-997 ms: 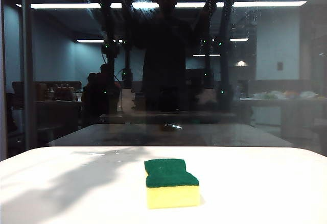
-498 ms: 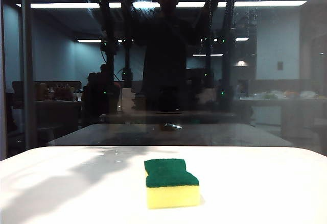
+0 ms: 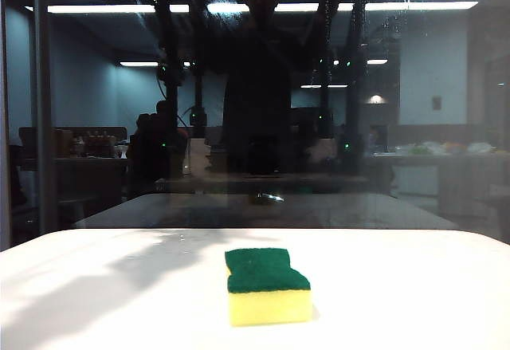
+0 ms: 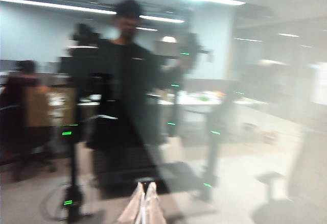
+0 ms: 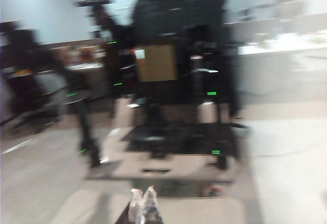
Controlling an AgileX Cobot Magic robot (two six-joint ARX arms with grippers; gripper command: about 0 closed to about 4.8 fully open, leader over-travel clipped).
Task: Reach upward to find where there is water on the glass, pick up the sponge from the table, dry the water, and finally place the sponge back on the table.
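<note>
1. Searching the glass (image 3: 446,127) for water (image 3: 396,23) is judged to be the step in hand; the sponge (image 3: 267,285) has not been picked up.
2. In the exterior view, pale streaks and droplets are seen toward 1 o'clock on the pane, close under the bright light reflection. Their full extent cannot be told against the dark reflections.
3. The sponge is found on the white worktop (image 3: 414,286), green face up, toward 6 o'clock in the exterior view, apart from both arms.
4. Neither arm is seen directly in the exterior view; only dark mirrored shapes appear in the pane.
5. The left gripper (image 4: 142,203) is seen in the left wrist view facing the glass, its pale jaws pressed together with nothing between them.
6. The right gripper (image 5: 142,203) is seen in the right wrist view, likewise facing the glass, its jaws closed and empty.
7. Both wrist views are blurred, and no water can be made out in them.
8. For the step to be done well, the wrist cameras should be brought steadily toward the 1 o'clock area and held quiet, so that streaks can be told from light reflections before the sponge is fetched.
9. Count: one sponge, one worktop, one pane with one grey frame bar (image 3: 42,111) at 9 o'clock, two grippers. The droplets are too fine to be counted.
</note>
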